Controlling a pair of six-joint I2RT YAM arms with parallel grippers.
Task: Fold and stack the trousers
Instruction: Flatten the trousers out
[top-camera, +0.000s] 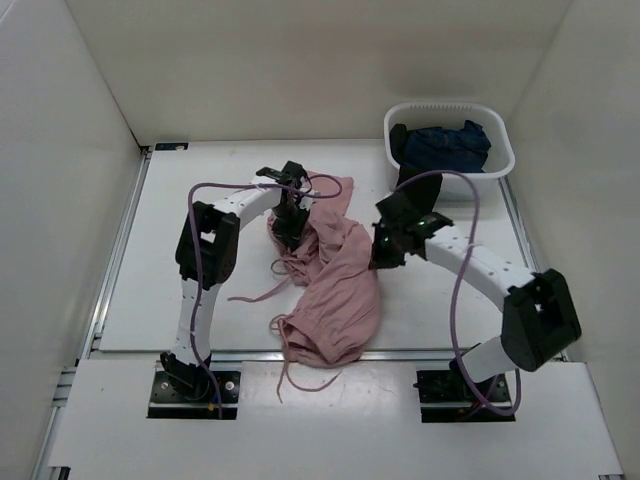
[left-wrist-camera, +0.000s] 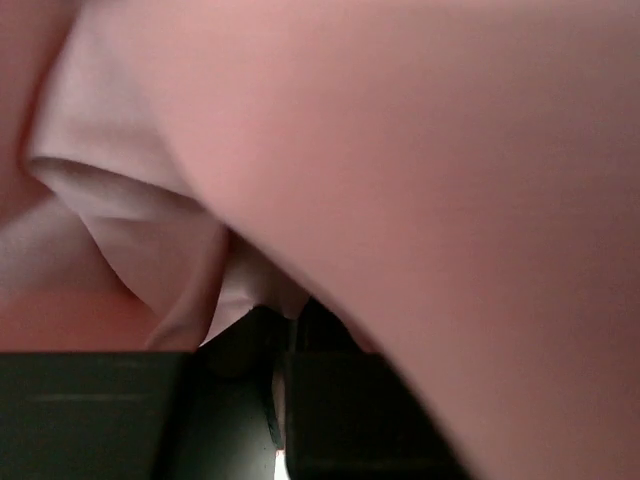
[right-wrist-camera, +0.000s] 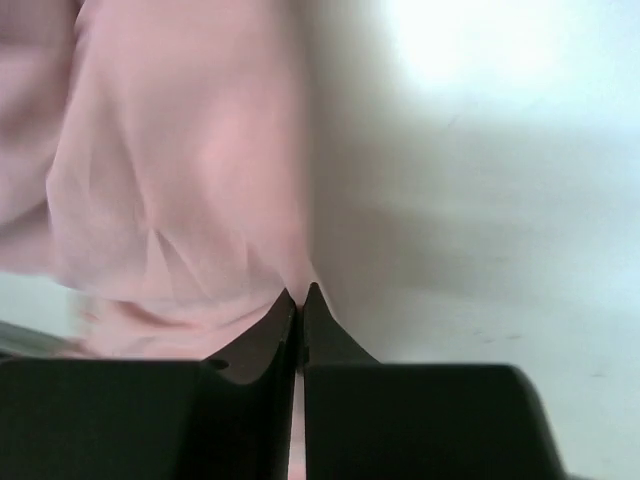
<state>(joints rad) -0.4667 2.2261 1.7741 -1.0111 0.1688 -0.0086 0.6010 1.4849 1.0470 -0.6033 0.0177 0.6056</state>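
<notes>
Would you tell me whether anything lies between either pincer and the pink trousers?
Nothing visible does. The left pincer is shut on the trousers, and the right pincer is shut at their edge.

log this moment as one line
stage: grasping, unfolded | trousers: crumpled heap mid-table | left gripper: shut on trousers | right gripper: shut at trousers' edge, hold unclear | basket: navy garment inside

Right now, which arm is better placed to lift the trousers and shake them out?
Probably left. The left arm has jaws shut deep in a fold of the trousers. The right arm has jaws shut at the cloth's very edge, beside bare table; whether they caught any is unclear.
</notes>
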